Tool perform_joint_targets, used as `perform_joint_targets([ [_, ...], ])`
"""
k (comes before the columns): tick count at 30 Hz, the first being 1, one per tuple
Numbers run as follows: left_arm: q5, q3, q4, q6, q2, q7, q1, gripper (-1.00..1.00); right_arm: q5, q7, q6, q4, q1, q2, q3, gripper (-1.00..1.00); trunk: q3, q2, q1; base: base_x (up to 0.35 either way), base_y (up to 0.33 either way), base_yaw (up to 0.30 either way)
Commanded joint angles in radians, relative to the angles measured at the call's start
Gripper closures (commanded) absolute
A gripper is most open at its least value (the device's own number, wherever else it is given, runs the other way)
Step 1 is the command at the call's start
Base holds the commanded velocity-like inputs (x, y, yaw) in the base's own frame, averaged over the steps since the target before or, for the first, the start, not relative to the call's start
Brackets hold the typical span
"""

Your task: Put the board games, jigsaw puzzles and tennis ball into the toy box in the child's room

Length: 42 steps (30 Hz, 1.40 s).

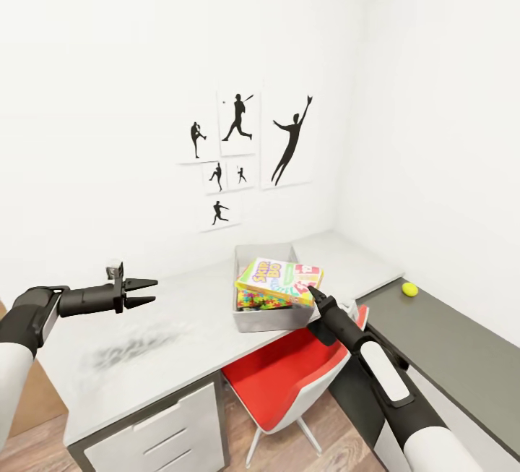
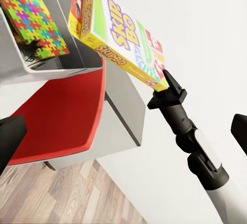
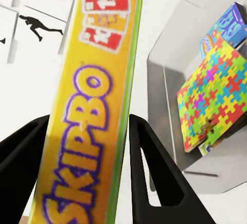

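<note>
My right gripper [image 1: 315, 297] is shut on the corner of a yellow-green Skip-Bo board game [image 1: 278, 278], holding it tilted just above the grey toy box [image 1: 269, 318] on the table [image 1: 144, 342]. The right wrist view has the game's yellow edge [image 3: 92, 110] between both fingers. Inside the box lie a multicolour jigsaw puzzle [image 3: 218, 95] and a blue board game [image 3: 226, 28]. The left wrist view takes in the held game [image 2: 123, 38] and the puzzle [image 2: 33, 20]. My left gripper [image 1: 148, 293] hovers open over the table's left part. The tennis ball [image 1: 409, 289] rests on the dark surface at right.
A red chair [image 1: 289, 378] is tucked under the table below the toy box. White drawers [image 1: 166, 428] sit at the table's near left. Black sports silhouette pictures [image 1: 245, 154] hang on the white wall behind. A white wall closes the right side.
</note>
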Motion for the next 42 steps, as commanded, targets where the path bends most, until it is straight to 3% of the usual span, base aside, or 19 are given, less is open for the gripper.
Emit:
perform_joint_targets([
  [1, -0.011, 0.004, -0.001, 0.01, 0.0, -0.008, -0.001, -1.0, -0.009, 0.001, 0.002, 0.0, 0.0, -0.001, 0.002, 1.0, -0.001, -0.001, 0.001, 0.0, 0.045, 0.0],
  [13, -0.011, 0.005, -0.001, 0.01, 0.004, -0.008, -0.001, -1.0, -0.008, -0.012, -0.007, -0.009, 0.0, 0.007, 0.008, 1.0, -0.001, -0.001, 0.001, 0.0, 0.086, 0.0],
  [19, -0.011, 0.005, -0.001, 0.01, 0.005, -0.008, -0.001, -1.0, -0.008, -0.015, -0.023, -0.012, 0.0, 0.026, 0.008, 1.0, -0.001, -0.001, 0.001, 0.0, 0.054, 0.0],
  [23, -0.011, 0.005, -0.001, 0.01, 0.006, -0.008, -0.001, -1.0, -0.009, -0.031, -0.074, -0.006, -0.001, 0.065, 0.008, 1.0, -0.001, -0.001, 0.001, 0.0, 0.006, 0.0],
  [25, -0.011, 0.005, -0.001, 0.01, 0.006, -0.008, -0.001, -1.0, -0.008, -0.076, -0.123, -0.004, 0.0, 0.109, 0.007, 1.0, -0.001, -0.001, 0.001, 0.0, 0.001, 0.0],
  [28, -0.011, 0.005, -0.001, 0.01, 0.006, -0.008, -0.001, -1.0, -0.008, -0.158, -0.161, -0.006, -0.001, 0.143, 0.009, 1.0, -0.001, -0.001, 0.001, 0.0, 0.0, 0.0],
  [32, -0.011, 0.005, -0.001, 0.01, 0.006, -0.008, -0.001, -1.0, -0.007, -0.227, -0.175, -0.006, -0.008, 0.159, 0.009, 1.0, -0.001, -0.001, 0.001, 0.0, 0.0, 0.0],
  [39, -0.011, 0.004, -0.001, 0.01, 0.004, -0.008, -0.001, -1.0, -0.006, -0.244, -0.185, -0.004, -0.016, 0.176, 0.009, 1.0, -0.001, -0.001, 0.001, 0.0, 0.0, 0.0],
  [42, -0.011, 0.003, -0.001, 0.01, 0.001, -0.008, -0.001, -1.0, -0.006, -0.244, -0.233, -0.004, -0.017, 0.184, 0.009, 1.0, -0.001, -0.001, 0.001, 0.0, 0.0, 0.0],
])
